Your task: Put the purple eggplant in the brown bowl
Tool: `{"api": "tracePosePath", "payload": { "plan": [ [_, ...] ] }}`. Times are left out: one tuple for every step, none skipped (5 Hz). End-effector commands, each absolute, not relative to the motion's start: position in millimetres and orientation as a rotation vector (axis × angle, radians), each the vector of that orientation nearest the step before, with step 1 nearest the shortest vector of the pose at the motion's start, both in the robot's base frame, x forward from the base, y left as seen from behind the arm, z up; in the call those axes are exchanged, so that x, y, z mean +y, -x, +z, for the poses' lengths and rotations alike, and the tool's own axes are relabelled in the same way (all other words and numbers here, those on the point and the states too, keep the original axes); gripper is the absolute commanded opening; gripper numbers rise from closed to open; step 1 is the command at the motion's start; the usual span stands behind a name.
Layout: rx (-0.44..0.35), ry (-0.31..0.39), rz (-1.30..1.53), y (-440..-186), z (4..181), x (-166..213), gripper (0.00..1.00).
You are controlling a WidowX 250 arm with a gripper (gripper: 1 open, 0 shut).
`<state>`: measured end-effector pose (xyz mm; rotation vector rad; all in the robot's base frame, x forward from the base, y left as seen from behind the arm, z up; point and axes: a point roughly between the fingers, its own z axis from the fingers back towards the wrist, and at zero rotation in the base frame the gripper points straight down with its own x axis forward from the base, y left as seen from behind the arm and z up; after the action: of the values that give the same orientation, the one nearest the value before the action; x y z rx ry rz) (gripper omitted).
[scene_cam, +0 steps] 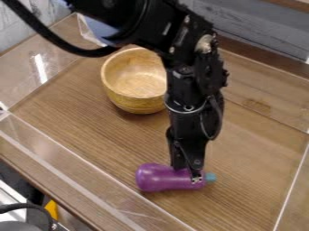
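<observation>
The purple eggplant [154,178] lies on its side on the wooden table near the front, its light blue stem cap [210,179] pointing right. My gripper [187,169] points straight down from the black arm and is shut on the eggplant's narrow end beside the cap. The eggplant still rests on the table. The brown bowl [126,99] stands upright behind and to the left, a good hand's width from the eggplant, and its hollow is empty.
The wooden table [72,117] is ringed by low clear plastic walls [36,135] along the left and front. The black arm [193,81] rises just right of the bowl. A blue object [94,36] shows behind the arm at the top.
</observation>
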<state>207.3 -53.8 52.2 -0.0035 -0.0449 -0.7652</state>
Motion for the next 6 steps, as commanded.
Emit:
{"api": "tracePosePath", "payload": {
  "plan": [
    [-0.086,-0.008,-0.754,-219.0,61.1,-52.6,0.00],
    [-0.084,-0.010,-0.748,-220.4,62.1,-50.8,0.00],
    [-0.083,-0.011,-0.744,-221.2,61.3,-49.7,0.00],
    [-0.081,-0.012,-0.740,-222.0,59.8,-48.9,0.00],
    [-0.080,-0.012,-0.736,-222.6,58.5,-48.2,0.00],
    [-0.079,-0.012,-0.731,-223.4,57.8,-47.4,0.00]
  ]
}}
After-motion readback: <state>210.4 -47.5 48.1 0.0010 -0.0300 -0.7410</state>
